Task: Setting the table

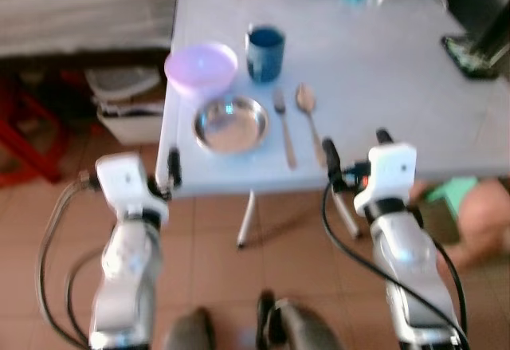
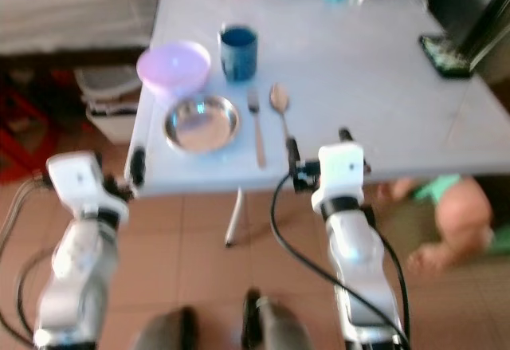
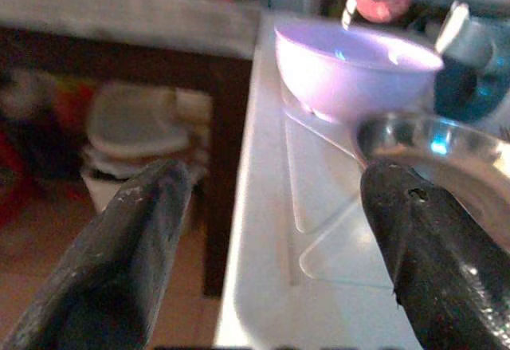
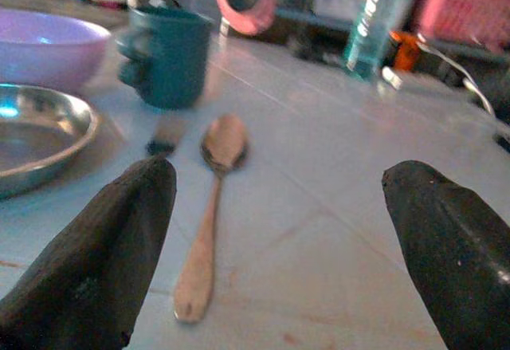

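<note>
Head views: on the desk (image 1: 382,71) lie a steel plate (image 1: 231,124), with a fork (image 1: 282,123) and spoon (image 1: 309,119) to its right; a lilac bowl (image 1: 201,67) and blue mug (image 1: 265,53) stand just beyond. Both hands hover at the near edge. Wrist views: left hand (image 3: 271,246) and right hand (image 4: 295,246) gape wide, empty; the right wrist view also shows a bottle (image 4: 370,27) at the far side.

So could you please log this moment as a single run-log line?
left end effector: open, at table edge | right end effector: open, near spoon | set: steel plate, fork, pink bowl, blue mug
</note>
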Tool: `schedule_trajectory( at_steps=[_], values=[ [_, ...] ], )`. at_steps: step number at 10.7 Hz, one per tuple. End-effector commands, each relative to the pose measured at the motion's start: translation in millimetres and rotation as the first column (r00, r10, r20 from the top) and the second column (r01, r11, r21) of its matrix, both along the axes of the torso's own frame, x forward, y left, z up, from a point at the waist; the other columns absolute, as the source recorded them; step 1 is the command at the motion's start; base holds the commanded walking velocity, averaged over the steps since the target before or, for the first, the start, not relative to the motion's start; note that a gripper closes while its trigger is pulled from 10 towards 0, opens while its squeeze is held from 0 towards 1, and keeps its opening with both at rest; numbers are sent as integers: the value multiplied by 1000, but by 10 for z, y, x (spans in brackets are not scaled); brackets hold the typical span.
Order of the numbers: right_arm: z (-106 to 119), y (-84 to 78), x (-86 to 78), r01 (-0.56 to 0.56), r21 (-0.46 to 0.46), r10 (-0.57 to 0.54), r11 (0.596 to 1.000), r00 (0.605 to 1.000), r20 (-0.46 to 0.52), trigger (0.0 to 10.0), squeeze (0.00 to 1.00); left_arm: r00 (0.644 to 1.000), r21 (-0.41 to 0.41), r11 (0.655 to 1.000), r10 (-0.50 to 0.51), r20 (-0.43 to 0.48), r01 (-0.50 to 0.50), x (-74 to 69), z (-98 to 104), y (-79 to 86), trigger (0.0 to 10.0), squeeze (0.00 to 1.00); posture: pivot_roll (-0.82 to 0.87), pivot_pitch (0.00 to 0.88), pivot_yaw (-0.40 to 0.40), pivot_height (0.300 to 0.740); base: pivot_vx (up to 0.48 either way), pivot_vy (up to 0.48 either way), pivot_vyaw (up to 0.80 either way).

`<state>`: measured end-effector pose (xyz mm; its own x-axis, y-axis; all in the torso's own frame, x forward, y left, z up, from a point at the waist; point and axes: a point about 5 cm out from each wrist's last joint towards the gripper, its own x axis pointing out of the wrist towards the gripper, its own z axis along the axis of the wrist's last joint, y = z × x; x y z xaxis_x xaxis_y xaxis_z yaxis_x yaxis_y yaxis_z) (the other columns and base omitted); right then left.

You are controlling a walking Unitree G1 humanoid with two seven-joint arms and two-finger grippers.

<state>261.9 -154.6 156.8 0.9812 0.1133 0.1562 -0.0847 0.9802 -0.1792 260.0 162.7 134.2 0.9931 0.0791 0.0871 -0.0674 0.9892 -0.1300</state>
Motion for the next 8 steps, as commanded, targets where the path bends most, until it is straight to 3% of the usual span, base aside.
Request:
schedule_trajectory(
  at_steps=[1, 4, 6, 8],
  values=[
    [2, -7, -1, -7, -7, 7, 1000, 1000, -5, 10000, 0, 999, 33, 999, 17, -36, -16, -53, -80, 30, 10000, 0, -42, 195, 6, 740, 0, 0, 800],
    [4, -7, -3, -12, 8, 12, 1000, 1000, -12, 10000, 0, 999, 15, 1000, -22, -31, 23, -54, -82, 13, 10000, 0, -39, 212, 10, 740, 0, 0, 800],
    [14, 22, -28, -35, -9, 35, 999, 999, 1, 10000, 0, 999, 12, 1000, -26, -28, 26, -65, -79, 8, 10000, 0, -39, 216, 13, 740, 292, 0, 794],
    [24, 9, -30, -23, -5, 23, 1000, 1000, 8, 10000, 0, 999, 4, 1000, -31, -24, 31, -55, -71, -15, 10000, 0, -41, 215, 7, 740, 127, 0, 0]
  ],
)
